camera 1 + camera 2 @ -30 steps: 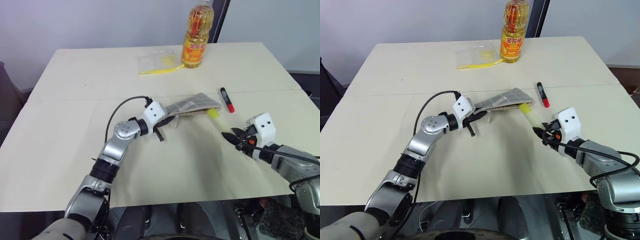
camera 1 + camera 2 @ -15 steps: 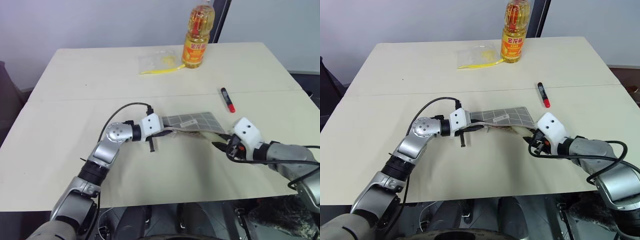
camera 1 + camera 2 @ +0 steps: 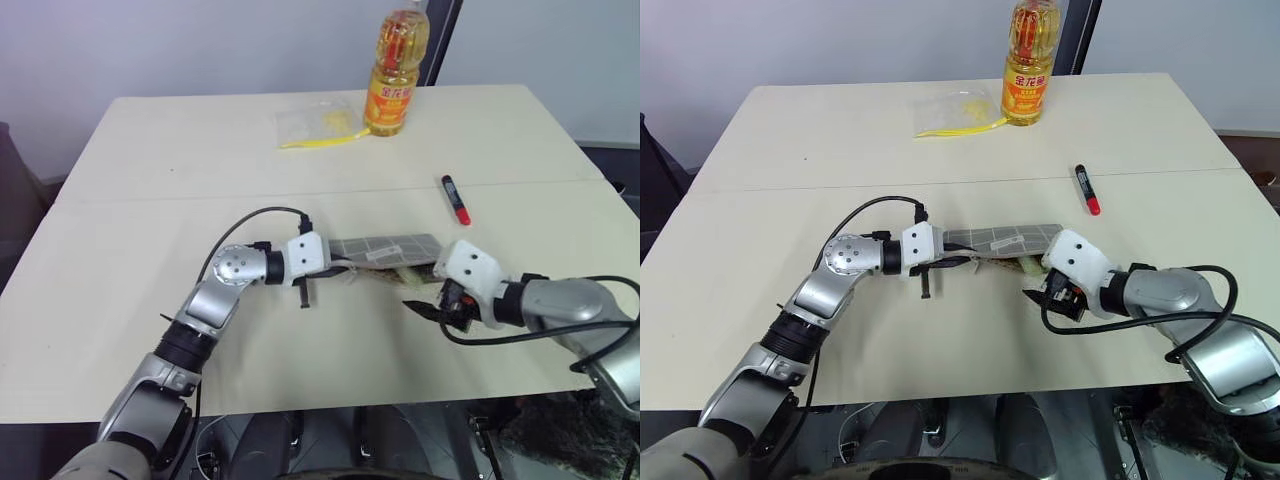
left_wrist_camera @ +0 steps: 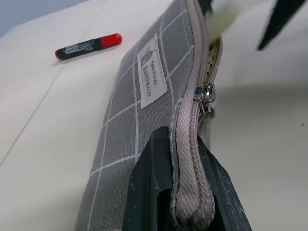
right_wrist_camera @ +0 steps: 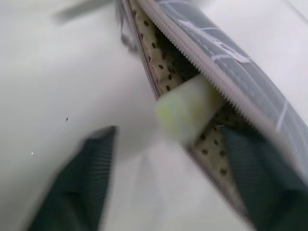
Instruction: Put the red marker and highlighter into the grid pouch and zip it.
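Observation:
The grid pouch lies mid-table, grey with white lines, its zipper mouth gaping toward me. My left gripper is shut on the pouch's zipper edge at its left end. The pale yellow highlighter sticks partway out of the open mouth, its far end inside against the dotted lining. My right gripper hovers just in front of it, open, with its fingers wide on either side and clear of the pen. The red marker lies on the table behind and to the right of the pouch.
An oil bottle stands at the table's far edge. Beside it lies a clear plastic bag with yellow contents. The table's front edge runs close below both arms.
My right gripper carried the highlighter left into the pouch's mouth, then opened and let it go. The left gripper kept its hold as the pouch settled flatter.

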Robot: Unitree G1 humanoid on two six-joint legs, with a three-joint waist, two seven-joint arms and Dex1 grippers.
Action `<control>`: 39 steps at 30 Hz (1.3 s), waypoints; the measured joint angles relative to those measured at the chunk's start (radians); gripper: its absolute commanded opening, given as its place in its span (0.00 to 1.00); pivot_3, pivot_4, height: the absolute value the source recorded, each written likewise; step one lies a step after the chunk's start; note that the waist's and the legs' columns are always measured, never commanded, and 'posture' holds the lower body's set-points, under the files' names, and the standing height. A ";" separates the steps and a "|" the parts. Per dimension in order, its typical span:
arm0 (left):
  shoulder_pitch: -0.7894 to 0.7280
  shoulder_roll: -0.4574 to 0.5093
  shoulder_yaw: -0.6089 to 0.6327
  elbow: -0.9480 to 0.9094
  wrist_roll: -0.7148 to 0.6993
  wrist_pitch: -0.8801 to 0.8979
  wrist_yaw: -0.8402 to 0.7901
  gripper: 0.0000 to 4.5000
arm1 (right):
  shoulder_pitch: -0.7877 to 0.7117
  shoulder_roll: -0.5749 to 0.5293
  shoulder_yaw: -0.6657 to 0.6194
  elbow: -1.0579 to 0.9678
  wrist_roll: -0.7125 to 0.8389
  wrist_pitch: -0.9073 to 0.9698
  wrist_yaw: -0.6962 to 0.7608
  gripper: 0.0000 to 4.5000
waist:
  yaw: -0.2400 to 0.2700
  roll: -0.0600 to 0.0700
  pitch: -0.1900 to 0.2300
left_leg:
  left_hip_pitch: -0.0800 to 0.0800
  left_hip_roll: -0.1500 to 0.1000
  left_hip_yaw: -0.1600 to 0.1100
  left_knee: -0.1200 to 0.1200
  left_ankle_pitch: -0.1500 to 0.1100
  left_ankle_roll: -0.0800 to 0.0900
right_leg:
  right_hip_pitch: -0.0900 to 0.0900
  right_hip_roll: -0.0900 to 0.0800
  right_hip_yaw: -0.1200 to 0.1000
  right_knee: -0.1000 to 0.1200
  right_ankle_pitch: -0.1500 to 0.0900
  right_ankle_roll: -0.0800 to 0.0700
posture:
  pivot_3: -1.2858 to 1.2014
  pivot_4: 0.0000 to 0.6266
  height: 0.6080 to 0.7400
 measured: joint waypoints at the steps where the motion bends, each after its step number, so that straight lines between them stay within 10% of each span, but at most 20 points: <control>1: 0.000 -0.004 0.002 0.000 -0.001 0.015 0.013 0.00 | 0.003 0.007 -0.031 0.000 0.014 0.001 0.002 0.99 | 0.000 0.000 0.000 | 0.000 0.000 0.000 0.000 0.000 0.000 | 0.000 0.000 0.000 0.000 0.000 0.000 | 0.52 0.24 1.00; 9: -0.005 -0.059 0.068 0.011 0.001 0.167 0.191 0.00 | -0.021 0.119 -0.288 0.107 0.118 0.017 -0.067 0.99 | 0.000 -0.001 0.000 | 0.000 0.000 0.000 0.001 0.000 0.000 | 0.001 0.000 0.000 0.001 0.002 0.003 | 0.52 0.24 1.00; 29: -0.053 -0.133 0.118 0.066 0.052 0.299 0.468 0.00 | -0.533 0.470 -0.170 1.198 -0.198 -0.371 -0.486 0.99 | -0.004 0.000 0.000 | 0.001 -0.001 0.001 0.000 0.001 -0.001 | -0.001 0.003 0.001 0.005 0.003 0.005 | 0.52 0.24 1.00; 39: -0.043 -0.128 0.120 0.052 0.052 0.302 0.473 0.00 | -0.547 0.476 -0.170 1.282 -0.204 -0.453 -0.447 0.07 | -0.005 0.001 0.000 | 0.001 -0.001 0.001 0.000 0.001 -0.001 | -0.001 0.003 0.001 0.006 0.003 0.005 | 0.52 0.24 1.00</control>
